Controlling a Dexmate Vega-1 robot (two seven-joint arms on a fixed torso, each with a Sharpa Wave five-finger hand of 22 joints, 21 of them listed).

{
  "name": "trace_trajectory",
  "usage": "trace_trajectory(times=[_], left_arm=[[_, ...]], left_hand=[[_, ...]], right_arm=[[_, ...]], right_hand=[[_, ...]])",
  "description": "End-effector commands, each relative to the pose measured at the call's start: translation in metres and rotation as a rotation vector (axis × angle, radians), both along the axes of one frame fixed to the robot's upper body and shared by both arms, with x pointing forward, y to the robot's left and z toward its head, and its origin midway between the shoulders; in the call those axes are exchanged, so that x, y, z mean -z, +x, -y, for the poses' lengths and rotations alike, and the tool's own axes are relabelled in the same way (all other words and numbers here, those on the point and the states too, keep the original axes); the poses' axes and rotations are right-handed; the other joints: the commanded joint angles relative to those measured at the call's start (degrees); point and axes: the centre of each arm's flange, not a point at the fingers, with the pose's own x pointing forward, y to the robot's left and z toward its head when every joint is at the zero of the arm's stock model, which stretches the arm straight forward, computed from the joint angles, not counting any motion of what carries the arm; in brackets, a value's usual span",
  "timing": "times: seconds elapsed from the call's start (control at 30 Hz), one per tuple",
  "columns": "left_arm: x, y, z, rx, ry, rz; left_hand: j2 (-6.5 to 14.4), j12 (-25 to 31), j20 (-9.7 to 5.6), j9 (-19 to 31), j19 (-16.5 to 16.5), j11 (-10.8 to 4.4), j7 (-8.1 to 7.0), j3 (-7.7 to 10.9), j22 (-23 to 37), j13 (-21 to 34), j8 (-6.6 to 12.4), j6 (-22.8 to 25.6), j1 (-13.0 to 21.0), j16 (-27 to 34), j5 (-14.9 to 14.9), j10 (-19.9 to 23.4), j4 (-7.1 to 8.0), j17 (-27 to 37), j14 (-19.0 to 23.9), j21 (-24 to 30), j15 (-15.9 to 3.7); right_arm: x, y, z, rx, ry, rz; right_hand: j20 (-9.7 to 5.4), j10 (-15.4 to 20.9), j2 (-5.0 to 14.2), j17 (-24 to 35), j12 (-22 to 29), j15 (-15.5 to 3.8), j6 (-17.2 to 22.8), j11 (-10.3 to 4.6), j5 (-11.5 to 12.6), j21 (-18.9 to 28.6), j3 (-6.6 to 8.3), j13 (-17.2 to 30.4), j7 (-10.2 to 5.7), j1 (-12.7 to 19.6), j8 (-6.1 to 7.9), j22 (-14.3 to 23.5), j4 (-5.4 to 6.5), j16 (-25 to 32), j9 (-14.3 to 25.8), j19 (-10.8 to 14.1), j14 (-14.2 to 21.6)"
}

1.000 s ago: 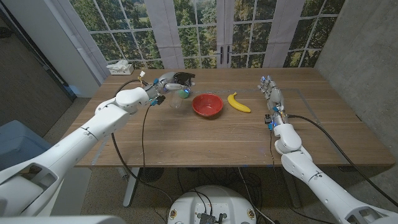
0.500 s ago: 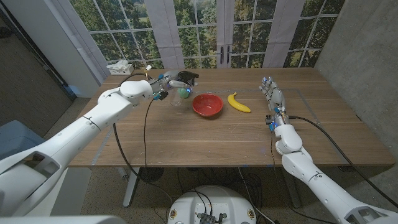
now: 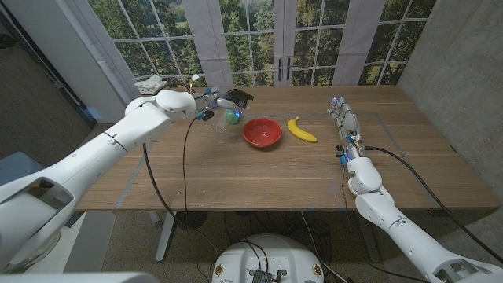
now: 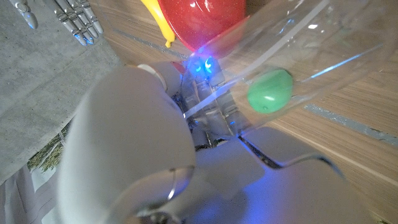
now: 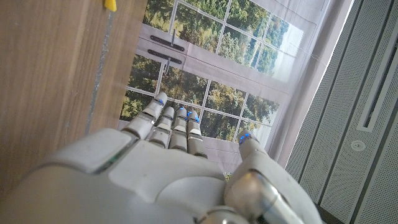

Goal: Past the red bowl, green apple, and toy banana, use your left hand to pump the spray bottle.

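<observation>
Clear spray bottle (image 3: pixel 226 123) beside red bowl (image 3: pixel 262 132).

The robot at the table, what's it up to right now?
The left robot hand is at the far side of the wooden table, wrapped around a clear spray bottle with a black head; whether it is squeezing the trigger can't be made out. A green apple shows through or just behind the bottle. Beside it stand the red bowl and the toy banana. The right robot hand waits near the table's right side, fingers straight, holding nothing.
</observation>
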Motion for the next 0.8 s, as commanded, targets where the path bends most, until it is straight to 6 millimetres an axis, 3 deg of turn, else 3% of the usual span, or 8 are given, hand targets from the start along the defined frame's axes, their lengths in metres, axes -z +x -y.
trace_trajectory(times=[0.03,0.23,0.53,0.6,0.67,0.73,0.77,0.8], left_arm=[[-0.009,-0.004,0.005,-0.079,0.077,-0.030],[-0.008,-0.008,0.008,-0.112,0.054,-0.038],[-0.005,-0.013,0.010,-0.169,-0.025,-0.028],[-0.004,-0.014,0.011,-0.191,-0.037,-0.034],[-0.005,-0.015,0.013,-0.193,-0.032,-0.035],[-0.004,-0.016,0.014,-0.209,-0.052,-0.048],[-0.006,-0.016,0.015,-0.202,-0.024,-0.051],[-0.006,-0.016,0.016,-0.200,-0.022,-0.050]], left_hand=[[13.39,0.45,0.01,0.11,0.57,0.34,0.17,0.19,0.15,-0.08,-0.08,0.62,14.01,12.54,-0.22,0.20,-0.43,20.06,0.58,0.52,-7.77],[13.63,0.82,0.00,0.12,0.60,0.11,-0.21,0.07,0.39,0.07,0.07,1.16,14.12,13.13,-0.35,0.25,-0.28,20.21,0.31,0.98,-7.18],[13.52,3.77,-0.89,2.92,1.46,-0.03,-1.82,-0.88,2.17,3.58,2.83,5.00,15.12,16.95,-1.18,-0.45,-0.53,22.55,-0.44,4.44,-6.56],[13.54,4.99,-1.03,4.70,1.46,-0.13,-2.62,-0.77,2.52,5.31,4.55,6.23,15.56,17.68,-1.37,-0.74,-0.43,22.58,-0.83,5.16,-6.46],[13.52,5.61,-0.98,8.63,1.31,-1.13,-4.21,-0.62,2.99,5.93,7.77,6.53,16.00,19.83,-1.76,-0.57,-0.20,24.18,-1.15,6.16,-6.03],[13.46,5.71,-0.91,11.85,1.34,-1.74,-4.78,-0.63,3.38,5.77,10.19,6.20,16.20,20.64,-2.01,-0.34,-0.05,24.82,-1.87,7.05,-5.81],[13.54,6.07,-0.86,15.60,1.11,-2.37,-4.51,-0.48,3.62,5.91,13.25,6.55,16.45,21.10,-2.22,0.05,0.06,24.51,-1.90,7.66,-5.60],[13.53,6.21,-0.81,17.13,0.93,-2.65,-4.82,-0.42,3.66,6.06,14.40,6.47,16.49,21.29,-2.31,0.06,0.14,24.50,-2.11,7.81,-5.54]], right_arm=[[-0.001,0.001,0.000,0.008,-0.006,0.004],[-0.002,0.002,0.000,0.012,-0.008,0.004],[-0.001,0.004,0.002,0.018,-0.005,-0.008],[0.000,0.004,0.003,0.022,-0.004,-0.008],[0.000,0.004,0.004,0.022,-0.001,-0.010],[0.000,0.004,0.004,0.021,-0.004,-0.011],[0.000,0.004,0.005,0.021,-0.001,-0.011],[0.000,0.004,0.005,0.026,-0.004,-0.011]], right_hand=[[-0.20,0.50,0.60,0.02,-0.10,-0.16,0.43,0.00,-0.07,-0.32,0.10,-0.03,0.11,-0.58,0.14,0.31,-0.44,0.19,0.12,0.47,0.35],[-0.21,0.49,0.60,0.00,-0.11,-0.13,0.44,-0.02,-0.07,-0.37,0.13,-0.03,0.13,-0.59,0.14,0.31,-0.48,0.18,0.12,0.51,0.33],[-0.18,0.50,0.60,-0.05,-0.12,-0.28,0.48,-0.04,-0.08,-0.47,0.17,-0.03,0.11,-0.64,0.15,0.32,-0.52,0.15,0.12,0.52,0.27],[-0.19,0.55,0.60,-0.06,-0.10,-0.24,0.52,-0.10,-0.08,-0.50,0.18,-0.03,0.15,-0.65,0.16,0.32,-0.54,0.15,0.12,0.51,0.27],[-0.17,0.56,0.60,-0.06,-0.10,-0.21,0.57,-0.09,-0.08,-0.51,0.19,-0.03,0.23,-0.66,0.18,0.32,-0.54,0.17,0.12,0.52,0.31],[-0.17,0.56,0.60,-0.07,-0.10,-0.21,0.59,-0.05,-0.08,-0.52,0.19,-0.03,0.29,-0.68,0.19,0.32,-0.54,0.17,0.12,0.52,0.30],[-0.16,0.56,0.60,-0.07,-0.10,-0.28,0.58,-0.06,-0.08,-0.52,0.18,-0.03,0.33,-0.69,0.18,0.32,-0.53,0.16,0.12,0.52,0.28],[-0.17,0.60,0.59,-0.07,-0.09,-0.16,0.59,-0.03,-0.08,-0.54,0.18,-0.03,0.34,-0.71,0.18,0.32,-0.53,0.16,0.12,0.52,0.29]])
